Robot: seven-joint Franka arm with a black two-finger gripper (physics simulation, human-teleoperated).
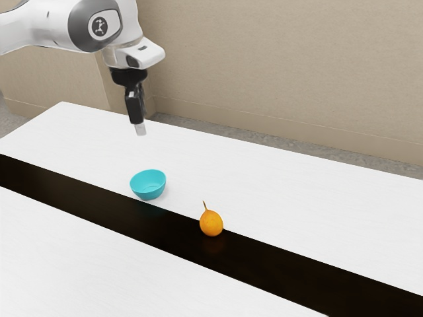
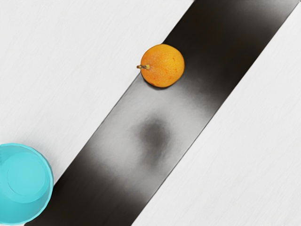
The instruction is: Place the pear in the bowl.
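High over the table, my gripper (image 1: pixel 139 127) points down, above the level of the bowl and pear and well apart from both. The orange-yellow pear (image 1: pixel 211 224) stands with its thin stem up at the edge of the dark stripe. From above, the round pear (image 2: pixel 163 66) has its stem toward the white surface. A turquoise bowl (image 1: pixel 148 185) sits upright beside the stripe, nearer the arm's side of the exterior view than the pear. The bowl (image 2: pixel 24 183) is partly cut off in the wrist view, and its visible inside holds nothing.
The white table (image 1: pixel 291 191) is crossed by a glossy dark stripe (image 1: pixel 86 200). A gap of table separates the bowl and the pear. Behind the table's far edge stands a beige wall (image 1: pixel 277 72).
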